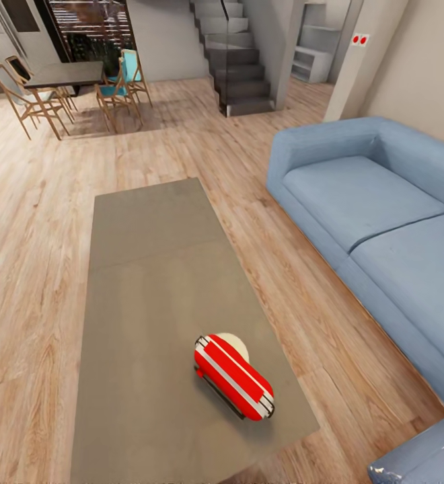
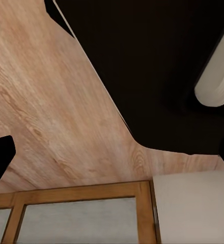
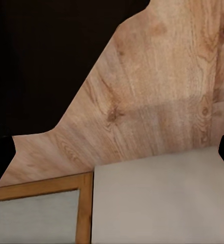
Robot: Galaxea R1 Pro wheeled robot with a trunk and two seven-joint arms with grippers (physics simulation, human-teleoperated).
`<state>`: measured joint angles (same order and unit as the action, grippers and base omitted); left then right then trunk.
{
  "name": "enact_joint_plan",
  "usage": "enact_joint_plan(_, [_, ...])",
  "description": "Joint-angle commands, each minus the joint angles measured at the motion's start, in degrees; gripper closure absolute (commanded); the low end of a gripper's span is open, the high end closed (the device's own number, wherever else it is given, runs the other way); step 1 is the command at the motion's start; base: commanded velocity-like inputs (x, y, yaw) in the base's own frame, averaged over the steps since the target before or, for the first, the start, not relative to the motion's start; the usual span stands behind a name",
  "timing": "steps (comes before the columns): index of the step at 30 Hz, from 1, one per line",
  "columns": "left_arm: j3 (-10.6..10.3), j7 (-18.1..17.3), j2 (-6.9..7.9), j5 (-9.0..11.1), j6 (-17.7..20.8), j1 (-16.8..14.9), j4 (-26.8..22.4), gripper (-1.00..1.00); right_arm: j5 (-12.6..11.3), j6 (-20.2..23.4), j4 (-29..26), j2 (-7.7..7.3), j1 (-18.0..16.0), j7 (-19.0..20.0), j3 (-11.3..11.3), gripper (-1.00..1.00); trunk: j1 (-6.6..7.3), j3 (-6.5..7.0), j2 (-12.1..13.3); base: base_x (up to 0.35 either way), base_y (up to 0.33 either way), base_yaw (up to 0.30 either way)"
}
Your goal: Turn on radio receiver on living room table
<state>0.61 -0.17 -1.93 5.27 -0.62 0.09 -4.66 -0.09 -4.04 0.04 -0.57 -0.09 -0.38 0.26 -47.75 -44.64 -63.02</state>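
On the near end of the long grey-brown desk (image 1: pixel 155 269) ahead of me lies the red radio receiver (image 1: pixel 234 376), tilted diagonally, its thin metal handle toward my left, a pale round disc (image 1: pixel 235 344) just behind it. A blue sofa (image 1: pixel 377 222) runs along my right; a dark dining table (image 1: pixel 64 72) with wooden chairs (image 1: pixel 118 94) and a staircase (image 1: pixel 239 60) stand well beyond. My wrist views look at wooden floor (image 2: pixel 51 112); dark finger edges show, but I cannot tell whether either set of jaws is spread.
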Motion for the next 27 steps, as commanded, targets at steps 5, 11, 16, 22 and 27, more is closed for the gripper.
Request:
enact_joint_plan(5, [0.0,0.0,0.0,0.0,0.0,0.0,0.0,-1.0,0.0,-0.01,0.0,-0.04,0.0,0.02,0.0,-1.0,0.0,-0.3,0.0,0.0,0.0,0.0])
enact_joint_plan(11, [-0.01,0.0,0.0,0.0,0.0,0.0,0.0,-1.0,0.14,-0.14,0.0,-0.05,0.0,0.14,0.0,-1.0,0.0,-0.35,0.0,0.0,0.0,0.0])
enact_joint_plan(16, [0.0,0.0,0.0,0.0,0.0,0.0,0.0,-1.0,0.24,-0.17,0.0,-0.05,0.0,0.12,0.05,-1.0,0.0,-0.35,0.0,0.0,0.0,0.0])
enact_joint_plan(22, [-0.09,0.0,0.04,0.0,0.0,0.0,-0.01,-1.0,0.13,-0.1,-0.03,-0.02,0.0,-0.06,0.0,-1.0,0.0,-0.35,0.0,0.0,0.0,0.0])
enact_joint_plan(27, [-0.26,-0.11,-0.17,-0.1,0.76,0.0,-3.18,-1.0,0.54,-0.09,-0.07,-0.15,0.0,0.13,0.0,-1.0,0.0,-0.35,0.0,0.0,0.0,0.0])
